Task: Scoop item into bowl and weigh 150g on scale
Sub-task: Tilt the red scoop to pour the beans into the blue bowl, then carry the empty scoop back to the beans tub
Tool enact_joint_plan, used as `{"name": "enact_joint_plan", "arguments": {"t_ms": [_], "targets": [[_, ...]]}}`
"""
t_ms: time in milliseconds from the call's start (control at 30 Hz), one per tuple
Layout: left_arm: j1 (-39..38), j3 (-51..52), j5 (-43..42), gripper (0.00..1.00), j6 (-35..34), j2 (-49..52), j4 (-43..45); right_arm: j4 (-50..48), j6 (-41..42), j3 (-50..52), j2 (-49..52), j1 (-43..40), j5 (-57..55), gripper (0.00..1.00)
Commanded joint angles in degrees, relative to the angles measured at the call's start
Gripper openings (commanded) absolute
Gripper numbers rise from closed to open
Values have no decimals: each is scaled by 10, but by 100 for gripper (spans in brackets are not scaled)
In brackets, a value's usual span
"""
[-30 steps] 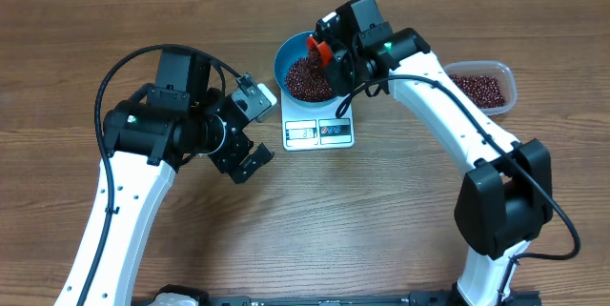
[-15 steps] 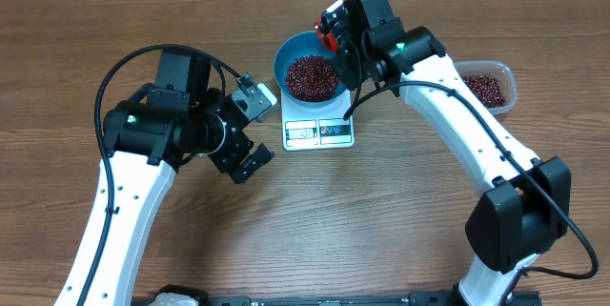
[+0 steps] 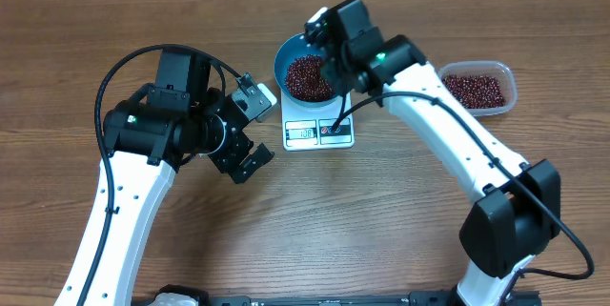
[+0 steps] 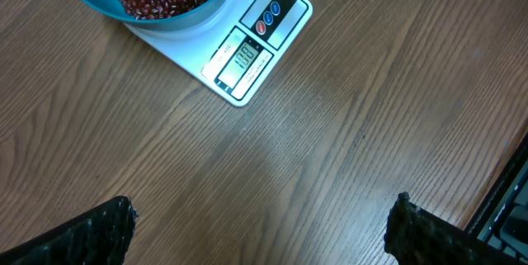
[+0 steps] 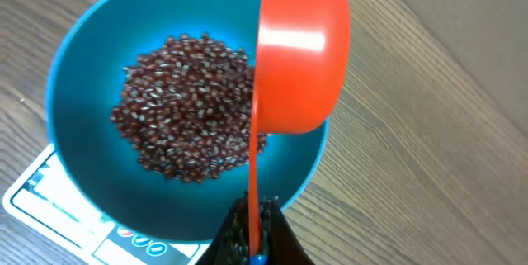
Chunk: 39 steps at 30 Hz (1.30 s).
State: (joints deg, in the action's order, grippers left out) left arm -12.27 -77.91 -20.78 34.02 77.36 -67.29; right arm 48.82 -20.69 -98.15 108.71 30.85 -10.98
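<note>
The blue bowl [image 3: 286,58] stands on the white scale [image 3: 319,132] and holds a heap of red-brown beans [image 3: 307,75]. My right gripper [image 5: 254,232] is shut on the thin handle of an orange-red scoop [image 5: 301,50]. The scoop hangs tipped on its side over the bowl's rim [image 5: 74,59], above the beans [image 5: 186,108]; the inside of the scoop is hidden. From above, the right gripper [image 3: 324,34] sits at the bowl's far edge. My left gripper [image 4: 264,232] is open and empty over bare wood, left of the scale [image 4: 256,46] and bowl [image 4: 91,5].
A clear plastic tub [image 3: 505,82] with more beans [image 3: 475,90] sits to the right of the scale. The right arm reaches across from the near right. The left gripper [image 3: 257,130] hovers beside the scale's left edge.
The right gripper has lifted the scoop out of the bowl. The left arm has not moved.
</note>
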Motion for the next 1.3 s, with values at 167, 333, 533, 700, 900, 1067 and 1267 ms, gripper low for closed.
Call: {"name": "enact_joint_plan", "arguments": {"t_ms": [167, 333, 533, 700, 900, 1067, 1267], "targets": [[3, 2, 0, 100, -10, -9, 2, -3, -3, -14, -33, 9, -27, 4], [3, 2, 0, 100, -10, -9, 2, -2, 46, -14, -58, 9, -9, 4], [3, 2, 0, 100, -10, -9, 2, 44, 125, -14, -116, -13, 21, 4], [3, 2, 0, 100, -10, -9, 2, 98, 234, -14, -176, -49, 21, 4], [3, 2, 0, 100, -10, -9, 2, 209, 271, -14, -245, -75, 20, 4], [3, 2, 0, 100, -10, -9, 2, 275, 271, -14, -264, -101, -6, 4], [3, 2, 0, 100, -10, -9, 2, 289, 266, -13, -263, -162, -15, 4]]}}
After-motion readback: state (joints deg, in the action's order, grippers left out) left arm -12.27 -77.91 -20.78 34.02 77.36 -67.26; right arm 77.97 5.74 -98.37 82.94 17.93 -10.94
